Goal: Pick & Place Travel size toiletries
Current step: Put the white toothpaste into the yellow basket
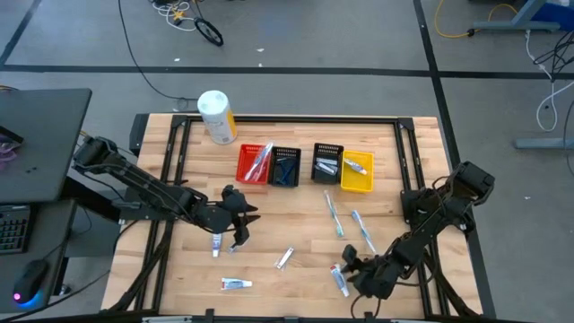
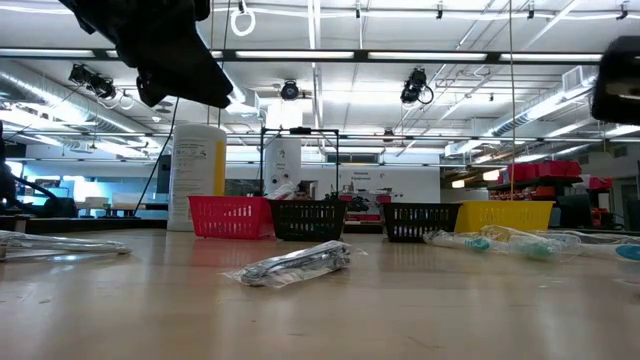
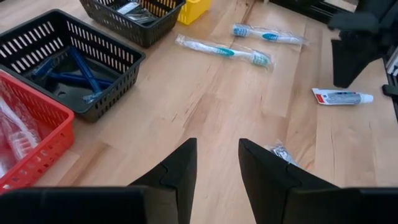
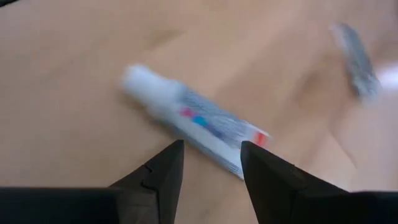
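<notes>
Wooden desk [image 1: 296, 229] with a row of four slotted bins as landmark. Largest item: a white-and-yellow cylinder container [image 1: 216, 117], standing beyond the row's red end. The row reads red bin [image 1: 254, 165], black bin [image 1: 286, 167], second black bin [image 1: 327, 162], yellow bin [image 1: 357, 171]; each already holds some toiletries, blue razors showing in the black bin [image 3: 73, 68] beside the red one.

Left gripper [image 1: 240, 218] hovers in front of the red bin, jaws spread and empty. Right gripper [image 1: 352, 269] sits low, well in front of the yellow bin, jaws spread near a toothpaste tube [image 4: 189, 118], not yet pinching it.

Still loose on the desk: two wrapped toothbrushes [image 1: 334, 213] in front of the second black bin, a wrapped item [image 1: 284, 258] mid-desk, and two further tubes [image 1: 236, 283] nearer the front edge. Judged roughly half sorted.
</notes>
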`<control>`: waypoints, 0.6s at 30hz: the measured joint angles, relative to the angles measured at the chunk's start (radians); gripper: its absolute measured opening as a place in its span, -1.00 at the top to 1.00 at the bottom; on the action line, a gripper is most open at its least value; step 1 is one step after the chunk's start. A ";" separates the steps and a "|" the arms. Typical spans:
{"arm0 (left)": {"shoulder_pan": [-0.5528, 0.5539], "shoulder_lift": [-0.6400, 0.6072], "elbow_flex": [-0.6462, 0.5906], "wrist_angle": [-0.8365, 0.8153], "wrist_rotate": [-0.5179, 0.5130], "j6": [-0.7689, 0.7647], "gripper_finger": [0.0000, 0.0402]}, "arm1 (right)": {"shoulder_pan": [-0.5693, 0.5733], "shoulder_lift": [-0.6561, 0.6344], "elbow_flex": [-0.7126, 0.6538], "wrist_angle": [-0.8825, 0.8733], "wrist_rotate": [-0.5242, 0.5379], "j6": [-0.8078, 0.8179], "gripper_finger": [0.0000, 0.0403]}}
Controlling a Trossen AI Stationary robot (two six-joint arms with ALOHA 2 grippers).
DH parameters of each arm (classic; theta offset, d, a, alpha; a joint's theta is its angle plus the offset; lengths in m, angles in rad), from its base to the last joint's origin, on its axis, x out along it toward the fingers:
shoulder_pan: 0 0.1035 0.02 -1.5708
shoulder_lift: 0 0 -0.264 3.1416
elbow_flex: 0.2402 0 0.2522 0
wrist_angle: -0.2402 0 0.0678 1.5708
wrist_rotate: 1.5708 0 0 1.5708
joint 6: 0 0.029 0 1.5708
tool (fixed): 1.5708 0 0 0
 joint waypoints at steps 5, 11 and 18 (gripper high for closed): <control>0.000 0.000 0.000 0.001 0.001 -0.001 0.36 | 0.002 -0.077 0.064 -0.169 0.053 0.152 0.16; 0.000 0.000 0.000 0.004 0.000 -0.004 0.36 | -0.006 -0.161 0.109 -0.200 -0.008 0.441 0.16; 0.000 0.000 0.000 0.006 0.001 -0.085 0.36 | -0.047 -0.145 0.111 -0.211 -0.094 0.777 0.16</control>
